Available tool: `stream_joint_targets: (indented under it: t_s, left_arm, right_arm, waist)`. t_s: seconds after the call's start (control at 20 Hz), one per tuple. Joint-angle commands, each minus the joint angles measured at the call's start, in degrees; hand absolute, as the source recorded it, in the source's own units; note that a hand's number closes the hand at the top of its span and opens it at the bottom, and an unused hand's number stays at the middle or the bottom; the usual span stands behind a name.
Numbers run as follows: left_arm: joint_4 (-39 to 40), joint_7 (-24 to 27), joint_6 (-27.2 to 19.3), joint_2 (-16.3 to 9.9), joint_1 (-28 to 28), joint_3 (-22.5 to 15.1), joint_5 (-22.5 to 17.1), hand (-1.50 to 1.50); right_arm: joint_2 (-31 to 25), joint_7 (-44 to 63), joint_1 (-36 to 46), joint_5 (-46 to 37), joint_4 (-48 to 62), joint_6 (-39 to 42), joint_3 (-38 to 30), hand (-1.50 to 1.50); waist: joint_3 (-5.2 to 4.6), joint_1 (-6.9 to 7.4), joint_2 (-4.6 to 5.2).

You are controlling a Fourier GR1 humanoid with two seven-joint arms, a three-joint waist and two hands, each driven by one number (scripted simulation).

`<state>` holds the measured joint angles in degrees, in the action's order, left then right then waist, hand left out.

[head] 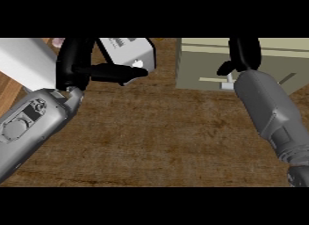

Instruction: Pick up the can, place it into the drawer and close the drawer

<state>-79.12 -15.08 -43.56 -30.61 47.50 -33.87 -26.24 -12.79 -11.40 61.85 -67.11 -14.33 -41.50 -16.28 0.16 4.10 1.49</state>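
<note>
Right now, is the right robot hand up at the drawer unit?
Yes, the right robot hand is at the front of the beige drawer unit, beside its pale handle.

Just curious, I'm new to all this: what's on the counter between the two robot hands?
In the head view, a white box by the left robot hand and bare brown countertop lie between the left robot hand and the right robot hand, up to the edge of the beige drawer unit.

Even, fairly dim light; the wooden counter (157, 136) shows no clear shadows or glare.
</note>
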Motion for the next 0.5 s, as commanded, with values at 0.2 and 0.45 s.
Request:
stream_joint_targets:
  t_s: [0.2, 0.45]
  left_arm:
    - [-1.61, 1.01, 0.73, -0.69, -2.46, 0.48, 0.63, -1.50]
    - [-1.40, 2.33, 0.32, -0.98, -5.50, 1.31, 0.98, -1.50]
  right_arm:
    - [6.44, -7.08, 4.43, 12.41, -2.34, 1.70, -9.90, -1.50]
    - [7.82, -12.23, 6.91, 19.47, -4.17, 7.37, -15.36, -1.50]
  waist:
    - [0.16, 1.52, 0.22]
    - [0.05, -0.41, -0.73]
